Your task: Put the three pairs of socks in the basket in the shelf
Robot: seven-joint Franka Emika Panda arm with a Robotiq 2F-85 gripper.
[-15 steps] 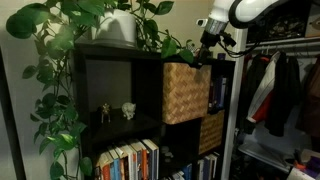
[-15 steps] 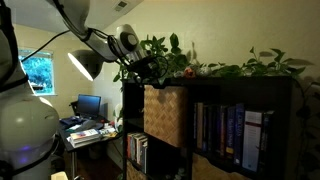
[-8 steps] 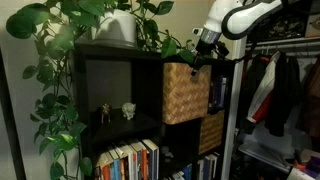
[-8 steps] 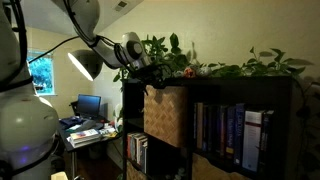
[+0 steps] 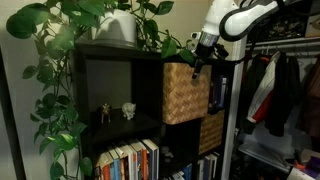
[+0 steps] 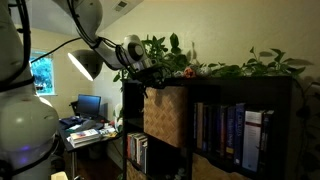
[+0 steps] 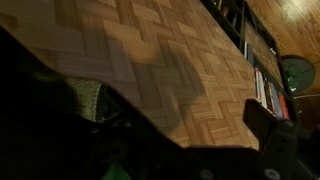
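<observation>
We are watching the arm [image 5: 245, 15] dipping toward 6 o'clock in an exterior view, its white links folding in closer over the shelf [image 5: 110, 60]. The gripper [image 5: 199, 58] is sliding a little toward 6 o'clock and is now hanging just above the top corner of the basket [image 5: 186, 92]. In an exterior view we are also seeing the gripper [image 6: 152, 77] sinking slightly toward 6 o'clock, nearing the basket's top edge, with most of that shift coming early and only a faint creep since.

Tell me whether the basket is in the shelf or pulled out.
Partly pulled out: the basket sticks out of an upper compartment of the shelf in both exterior views.
</observation>
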